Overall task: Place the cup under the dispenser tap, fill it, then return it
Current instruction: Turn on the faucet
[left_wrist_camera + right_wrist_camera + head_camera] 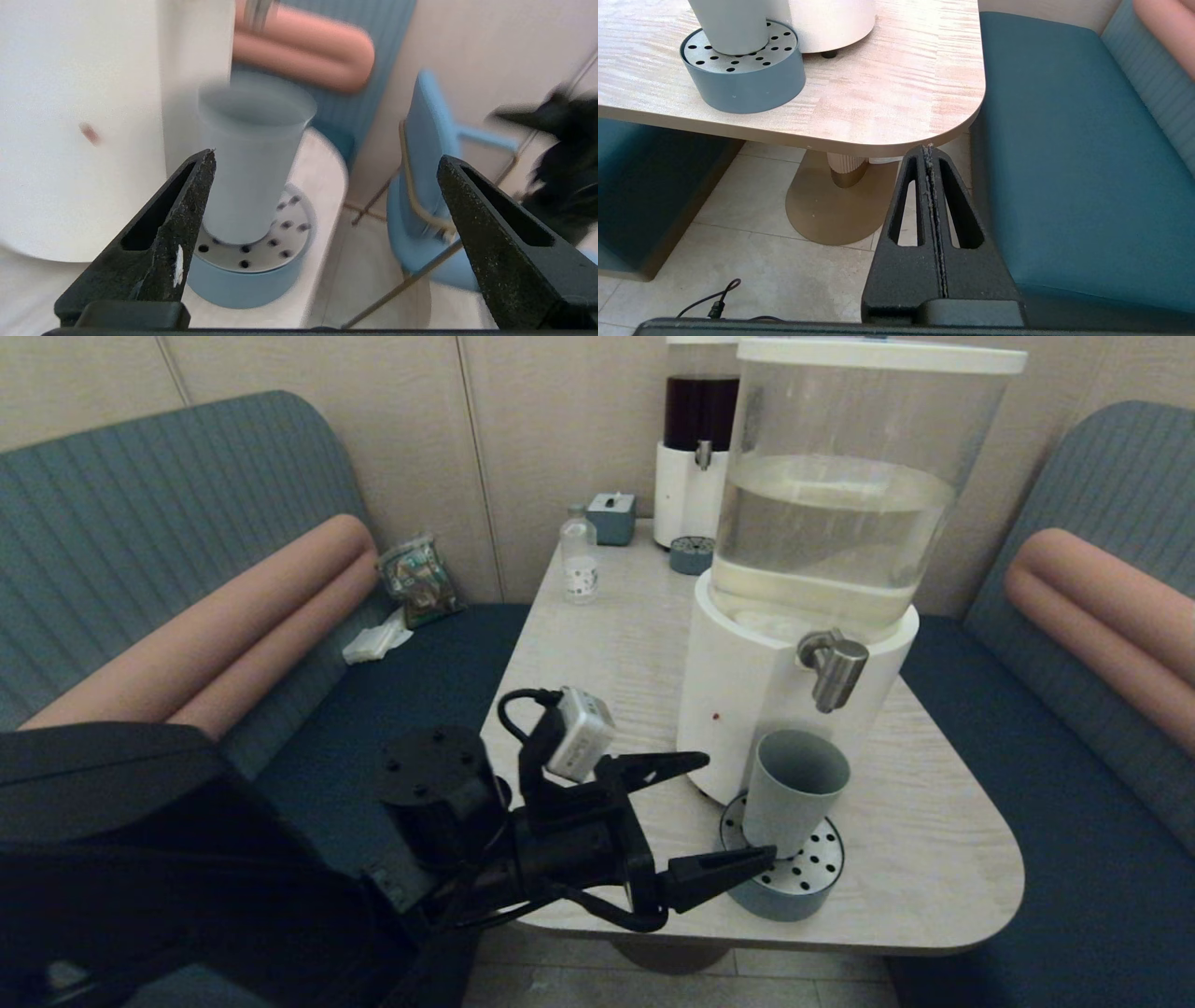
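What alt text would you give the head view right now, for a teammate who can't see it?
The cup stands upright on the perforated drip tray below the dispenser tap, while the open left gripper sits beside it without holding it. The right gripper is out of this view.

The left gripper [724, 817] is matte black, with two long triangular fingers [187, 219] that each have a slot cut through them. On its wrist sits a small white-grey camera box [579, 733] with a black looped cable [512, 705]. The round black joint [434, 779] shows small screw holes. The right gripper [930, 151] has the same black, grainy, slotted fingers.
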`<state>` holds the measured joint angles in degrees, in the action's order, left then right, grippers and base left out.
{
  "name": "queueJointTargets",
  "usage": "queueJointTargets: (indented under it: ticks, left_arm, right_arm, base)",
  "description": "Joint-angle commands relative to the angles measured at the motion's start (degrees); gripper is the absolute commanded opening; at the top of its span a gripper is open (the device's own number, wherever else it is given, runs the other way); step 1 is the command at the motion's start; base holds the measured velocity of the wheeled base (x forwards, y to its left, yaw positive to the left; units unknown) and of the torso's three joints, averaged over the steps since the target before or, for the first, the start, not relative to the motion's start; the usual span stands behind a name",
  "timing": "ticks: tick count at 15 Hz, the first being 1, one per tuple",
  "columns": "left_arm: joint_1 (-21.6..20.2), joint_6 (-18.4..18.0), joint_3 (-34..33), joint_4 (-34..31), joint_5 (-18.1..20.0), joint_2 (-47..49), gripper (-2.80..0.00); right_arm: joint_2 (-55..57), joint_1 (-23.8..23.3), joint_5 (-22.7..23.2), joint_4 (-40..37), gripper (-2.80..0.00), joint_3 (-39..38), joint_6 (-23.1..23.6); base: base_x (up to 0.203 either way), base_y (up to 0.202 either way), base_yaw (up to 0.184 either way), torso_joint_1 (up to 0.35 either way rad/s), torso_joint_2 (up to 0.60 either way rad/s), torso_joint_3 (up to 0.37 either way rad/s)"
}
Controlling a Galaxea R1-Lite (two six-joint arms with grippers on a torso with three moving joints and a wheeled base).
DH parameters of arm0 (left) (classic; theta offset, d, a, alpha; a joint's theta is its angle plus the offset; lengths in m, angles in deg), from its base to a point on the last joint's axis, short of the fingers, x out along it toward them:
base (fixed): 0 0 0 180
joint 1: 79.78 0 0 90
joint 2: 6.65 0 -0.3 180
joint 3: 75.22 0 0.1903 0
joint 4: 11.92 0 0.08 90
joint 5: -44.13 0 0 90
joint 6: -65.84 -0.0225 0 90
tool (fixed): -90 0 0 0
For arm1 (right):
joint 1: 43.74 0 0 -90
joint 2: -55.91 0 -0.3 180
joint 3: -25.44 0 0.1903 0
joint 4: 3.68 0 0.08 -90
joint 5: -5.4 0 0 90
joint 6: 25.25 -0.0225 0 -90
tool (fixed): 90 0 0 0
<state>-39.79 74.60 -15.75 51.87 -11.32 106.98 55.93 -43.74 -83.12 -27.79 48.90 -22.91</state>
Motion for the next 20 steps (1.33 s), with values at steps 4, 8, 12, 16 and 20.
queueJointTargets:
  ticks: [4,8,12,16,20]
  left_arm:
    - [-1.89,3.2,-11.87,0.51,-8.52,-30.19,-2.8]
    - [-15.55,5.23,-15.4,0.46,-15.79,-47.13,-2.8]
    - [-23.65,6.34,-20.85,-3.77,-17.25,-67.25,-2.8]
    - [-30.44,8.34,-26.29,-17.9,-17.75,-84.8,-2.8]
    - [-36.99,9.35,-30.23,-24.41,-17.63,-93.97,-2.8]
  right_arm:
    - [-0.02,0.0,0.02,-0.05,-2.8,-0.01,0.03]
    - [-0.02,0.0,0.02,-0.02,-2.8,-0.01,0.03]
    - [-0.02,0.0,0.02,-0.05,-2.8,-0.01,0.03]
    - [-0.02,0.0,0.02,-0.05,-2.8,-0.01,0.03]
    - [-0.02,0.0,0.02,0.04,-2.8,-0.01,0.03]
  base:
    - [0.0,0.0,0.0,0.0,0.0,0.0]
    - [0.0,0.0,0.0,0.0,0.0,0.0]
    - [0.0,0.0,0.0,0.0,0.0,0.0]
    - [0.0,0.0,0.0,0.0,0.0,0.0]
    - [0.0,0.0,0.0,0.0,0.0,0.0]
